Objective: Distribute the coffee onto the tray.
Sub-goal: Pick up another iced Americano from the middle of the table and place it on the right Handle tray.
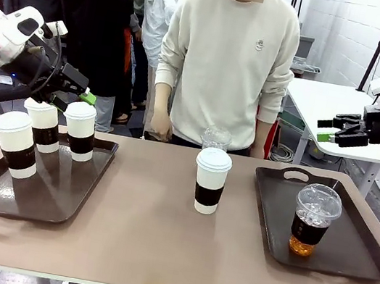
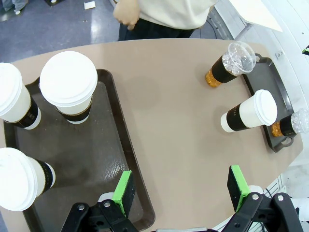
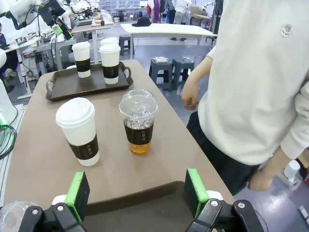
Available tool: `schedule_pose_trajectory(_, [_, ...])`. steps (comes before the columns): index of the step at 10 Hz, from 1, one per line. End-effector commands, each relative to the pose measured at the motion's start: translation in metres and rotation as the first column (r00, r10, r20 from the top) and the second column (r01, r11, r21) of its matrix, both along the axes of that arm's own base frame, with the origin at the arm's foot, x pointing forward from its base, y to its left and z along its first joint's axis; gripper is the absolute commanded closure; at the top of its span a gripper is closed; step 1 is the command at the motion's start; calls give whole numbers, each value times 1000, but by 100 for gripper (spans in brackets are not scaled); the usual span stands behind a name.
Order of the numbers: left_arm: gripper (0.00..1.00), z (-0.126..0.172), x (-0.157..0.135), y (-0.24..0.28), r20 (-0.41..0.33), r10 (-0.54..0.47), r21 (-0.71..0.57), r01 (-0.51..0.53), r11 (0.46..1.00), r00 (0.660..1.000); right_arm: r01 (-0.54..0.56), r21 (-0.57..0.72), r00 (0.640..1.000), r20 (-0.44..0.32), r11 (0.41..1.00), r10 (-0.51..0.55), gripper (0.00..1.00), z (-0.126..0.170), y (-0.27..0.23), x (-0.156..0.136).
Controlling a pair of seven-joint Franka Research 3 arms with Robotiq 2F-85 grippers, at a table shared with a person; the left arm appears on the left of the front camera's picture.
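The left claw [image 2: 181, 187] is hanging released, its green pads [image 2: 124, 189] spread wide with nothing between them, over an edge of the left tray [image 2: 96, 159]. From 9 to 11 o'clock of it, three white cups [image 2: 67, 84] with dark sleeves are standing on that tray. Out at 1 o'clock a lone white cup [image 2: 248, 113] is standing on the bare worktop [image 2: 174, 96]. An iced coffee [image 2: 227, 65] is standing just past it, also on the worktop. At 2 o'clock a second iced coffee [image 2: 289, 124] is sitting on the right tray [image 2: 263, 82].

The right claw [image 3: 137, 189] is gaping too and gripping nothing, above the rim of the right tray. In its own view the lone white cup is standing at 11 o'clock, with the dome-lidded iced coffee at 12 just beside it.

In the front view the right claw is hovering at 3 o'clock, well above the worktop. A person [image 1: 226, 60] is standing at 12 o'clock, arms hanging down.
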State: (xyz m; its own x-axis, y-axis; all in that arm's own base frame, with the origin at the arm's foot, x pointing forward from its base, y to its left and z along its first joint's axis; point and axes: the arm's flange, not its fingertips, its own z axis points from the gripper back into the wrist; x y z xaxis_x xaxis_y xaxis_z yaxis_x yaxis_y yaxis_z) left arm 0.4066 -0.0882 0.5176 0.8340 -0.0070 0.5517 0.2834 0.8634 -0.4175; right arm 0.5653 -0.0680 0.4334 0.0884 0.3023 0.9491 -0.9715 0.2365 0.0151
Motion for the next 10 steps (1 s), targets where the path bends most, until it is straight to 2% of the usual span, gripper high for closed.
schedule_pose_trajectory(1, [0,-1,1,1,-5,-6,-16,5,1000,1000,-8,-11,1000,-1,1000,8,0,0,6,4])
schedule_pose_trajectory(5, [0,-1,1,1,-5,-6,-16,5,1000,1000,-94,-49,995,-27,994,92,0,-3,30,26])
schedule_pose_trajectory(10, [0,-1,1,1,-5,-6,-16,5,1000,1000,-178,-70,984,-40,981,176,0,-17,64,38])
